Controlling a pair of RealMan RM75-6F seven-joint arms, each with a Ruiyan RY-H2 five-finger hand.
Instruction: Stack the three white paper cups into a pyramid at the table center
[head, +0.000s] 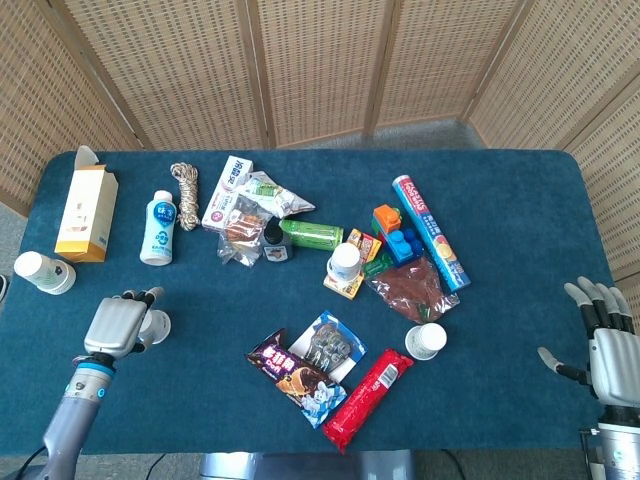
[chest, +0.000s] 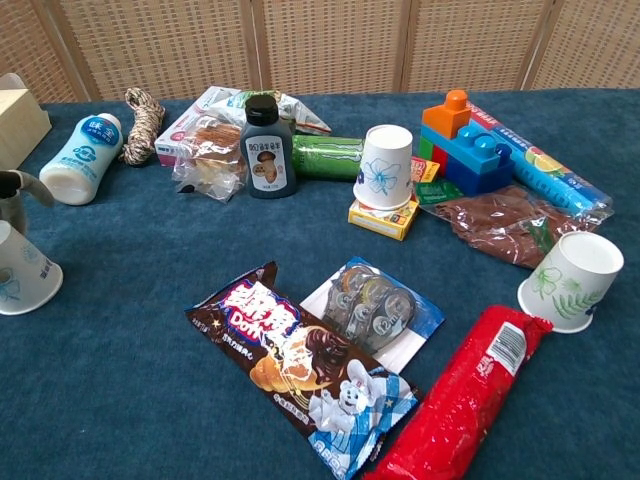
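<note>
Three white paper cups stand upside down on the blue table. One cup (head: 159, 325) (chest: 25, 272) is at the front left. Another cup (head: 345, 262) (chest: 384, 166) sits on a small yellow box near the centre. The third cup (head: 426, 340) (chest: 570, 281) is at the front right. My left hand (head: 118, 325) (chest: 14, 200) is right against the left cup, fingers reaching over its far side, and I see no closed grip on it. My right hand (head: 610, 345) hovers off the table's right front corner with fingers spread and nothing in it.
Another cup (head: 42, 271) sits at the far left edge. A carton (head: 85, 212), milk bottle (head: 158, 226), rope (head: 185, 181), green can (head: 312, 234), toy blocks (head: 395, 232) and a long tube (head: 430, 230) crowd the back. Snack packets (head: 295, 378) and a red pack (head: 368, 397) lie in front.
</note>
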